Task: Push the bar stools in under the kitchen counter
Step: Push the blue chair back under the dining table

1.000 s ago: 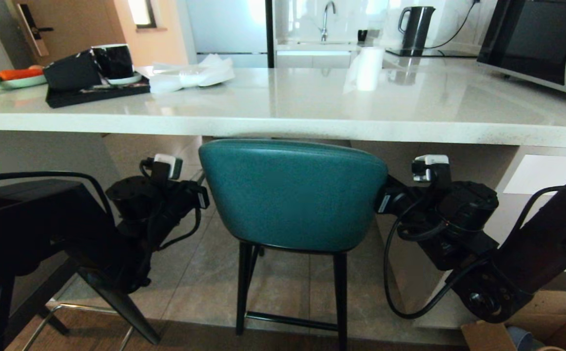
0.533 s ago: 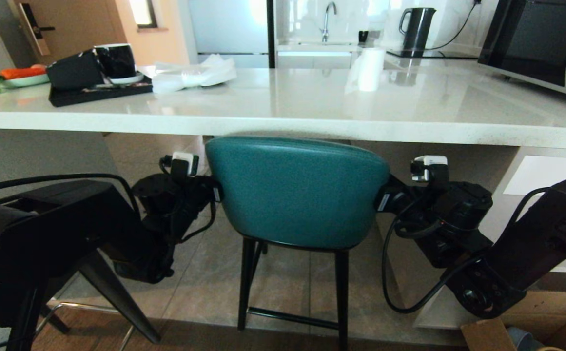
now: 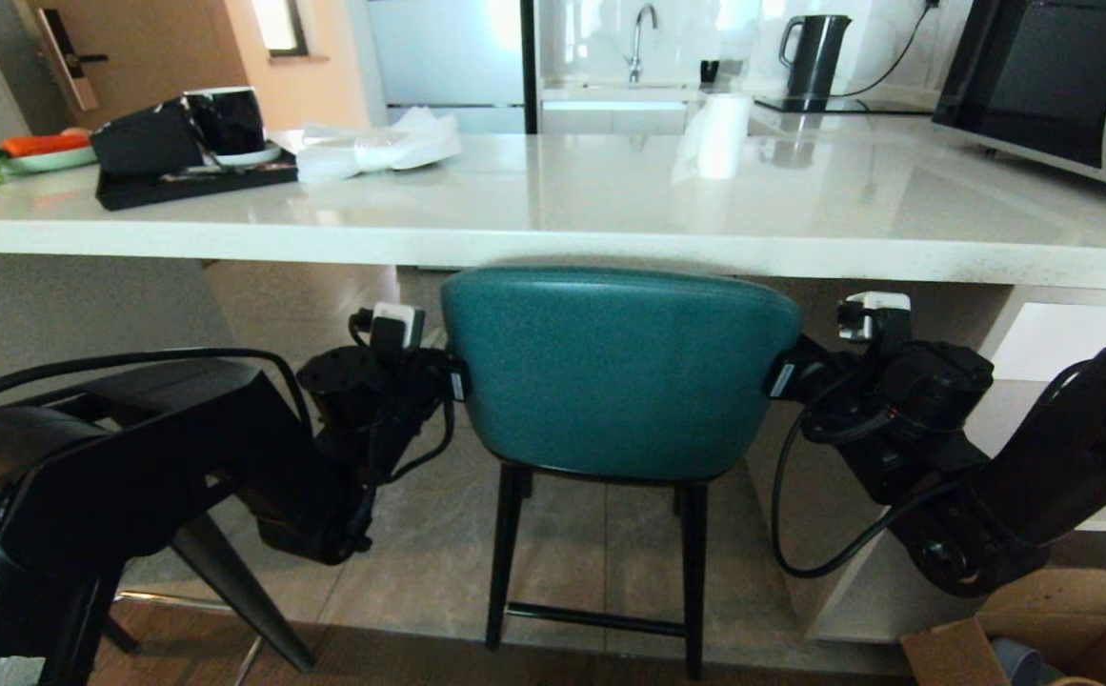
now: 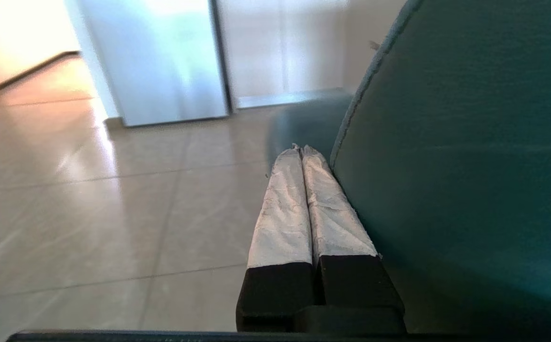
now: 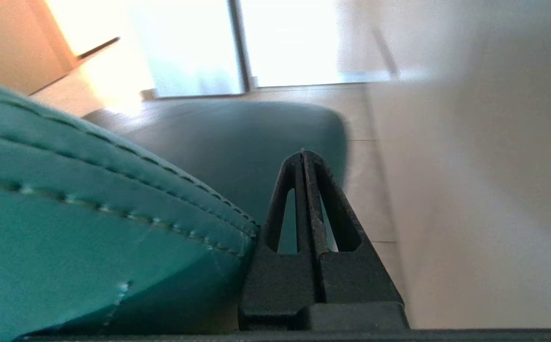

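From the head camera you see the teal stool (image 3: 621, 372) from behind, its rounded back just below the front edge of the kitchen counter (image 3: 553, 233), with the left gripper (image 3: 452, 381) at one flank of the backrest and the right gripper (image 3: 781, 376) at the other; in that view the fingertips of both are tucked behind the padding, so you cannot read them there. The wrist cameras fill that gap. On the left wrist, the gripper (image 4: 302, 148) shows two fingers wrapped in crinkled pale tape, pressed flat together, lying right along the edge of the smooth teal upholstery (image 4: 455, 166). On the right wrist, the gripper (image 5: 303, 153) shows bare black fingers with open triangular cut-outs, also closed tip to tip on nothing, just beside the stitched seam of the stool (image 5: 90, 199); whether they touch the leather you cannot tell. The counter is a thick, glossy white slab; the stool stands on thin black legs over polished tiles. The stool's seat is hidden behind its back in the head view, and at lower left only a dark slanted leg (image 3: 238, 595) and a chrome bar of another stool show, the rest covered by the left arm.
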Motion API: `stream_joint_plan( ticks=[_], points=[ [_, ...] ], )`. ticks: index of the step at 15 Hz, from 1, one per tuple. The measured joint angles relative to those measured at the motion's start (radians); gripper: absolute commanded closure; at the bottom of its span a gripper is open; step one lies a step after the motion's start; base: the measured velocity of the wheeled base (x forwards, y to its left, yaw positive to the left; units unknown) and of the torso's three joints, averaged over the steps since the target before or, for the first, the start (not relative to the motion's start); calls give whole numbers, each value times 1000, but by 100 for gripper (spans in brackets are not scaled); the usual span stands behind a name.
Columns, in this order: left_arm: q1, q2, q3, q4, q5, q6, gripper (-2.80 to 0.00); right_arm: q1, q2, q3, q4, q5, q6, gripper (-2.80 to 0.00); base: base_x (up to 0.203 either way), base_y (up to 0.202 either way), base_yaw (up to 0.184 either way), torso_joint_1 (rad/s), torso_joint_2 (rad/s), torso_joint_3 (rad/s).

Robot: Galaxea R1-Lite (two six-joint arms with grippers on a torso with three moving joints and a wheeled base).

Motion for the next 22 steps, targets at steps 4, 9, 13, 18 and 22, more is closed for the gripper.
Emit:
stream_joint_plan(
  ticks=[4, 9, 13, 18, 22],
  points=[
    [-25, -11, 27, -8, -1, -1, 0, -18, 0, -2, -6, 3, -1, 0, 0, 0, 0, 0, 0, 0],
    [54, -44, 80, -2, -26, 0, 0, -16, -22, 44, -15, 5, 0, 0, 0, 0, 0, 0, 0, 0],
    [151, -110, 156, -3, -16, -1, 0, -32, -53, 76, -13, 14, 3, 0, 0, 0, 0, 0, 0, 0],
    [190, -218, 260, -5, 9, -15, 0, -102, -102, 131, -15, 19, 5, 0, 0, 0, 0, 0, 0, 0],
    [198, -394, 411, -6, 24, -57, 0, -159, -220, 290, -15, 82, 26, 0, 0, 0, 0, 0, 0, 0]
  ],
)
